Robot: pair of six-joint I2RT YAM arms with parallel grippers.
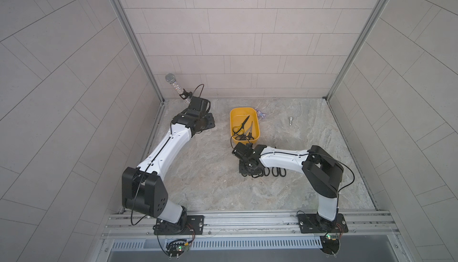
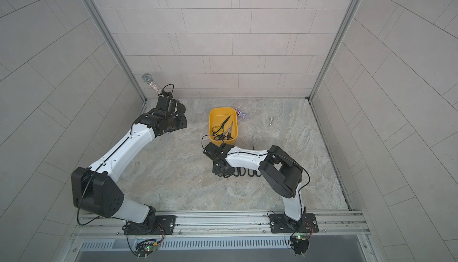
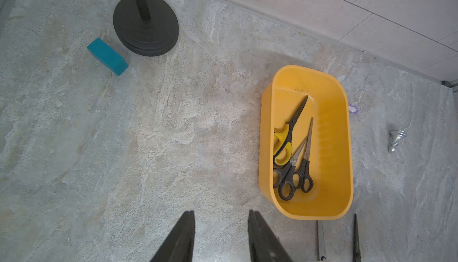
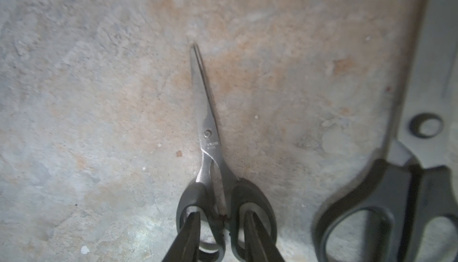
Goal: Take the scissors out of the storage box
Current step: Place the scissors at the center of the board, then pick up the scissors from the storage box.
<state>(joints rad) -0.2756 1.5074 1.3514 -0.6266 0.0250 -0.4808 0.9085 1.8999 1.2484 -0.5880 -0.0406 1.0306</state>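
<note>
Our right gripper (image 4: 221, 214) stands part-open, a finger through each loop of a small silver pair (image 4: 209, 134) lying flat on the table (image 4: 99, 99), pinching nothing. The left gripper (image 3: 221, 212) gapes empty. The scissors (image 3: 290, 129) in the storage box (image 3: 345, 149) look stiff, thin and slick, so we'd grip the handles.

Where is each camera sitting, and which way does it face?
Top views: high over the arms' bases, looking down on the table; left arm and right arm show.
Left wrist: raised, looking down at the storage box; the open left jaws show.
Right wrist: low over the table, looking along small scissors; the right jaws sit in their handle loops.
Shared: top and left wrist views show the box and silver knob.
</note>
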